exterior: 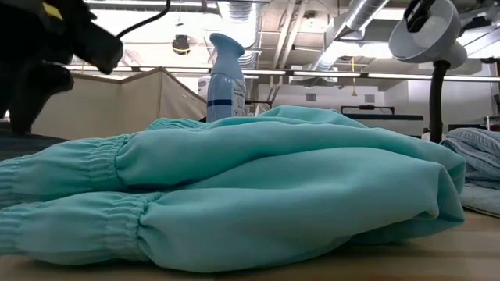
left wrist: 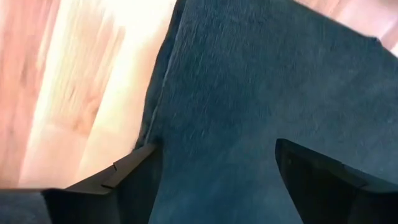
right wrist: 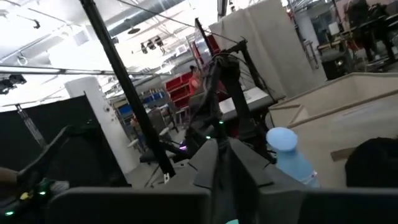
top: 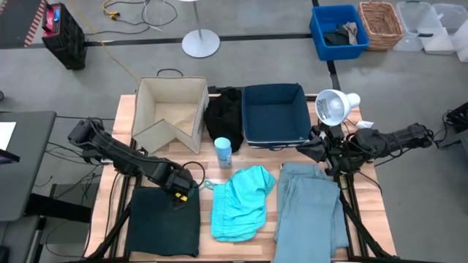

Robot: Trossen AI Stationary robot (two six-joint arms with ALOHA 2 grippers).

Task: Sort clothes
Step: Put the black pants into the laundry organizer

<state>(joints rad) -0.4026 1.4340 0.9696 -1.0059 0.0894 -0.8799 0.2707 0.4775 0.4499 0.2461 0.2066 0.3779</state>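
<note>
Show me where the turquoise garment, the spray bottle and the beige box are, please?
turquoise garment [top: 241, 202]: high view, middle of the crumpled fabric.
spray bottle [top: 223, 152]: high view, its pale blue body.
beige box [top: 195, 111]: high view, its right side wall.

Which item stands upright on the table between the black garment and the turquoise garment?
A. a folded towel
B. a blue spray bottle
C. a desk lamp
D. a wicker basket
B: the high view shows a blue spray bottle standing between the black garment and the turquoise garment.
</note>
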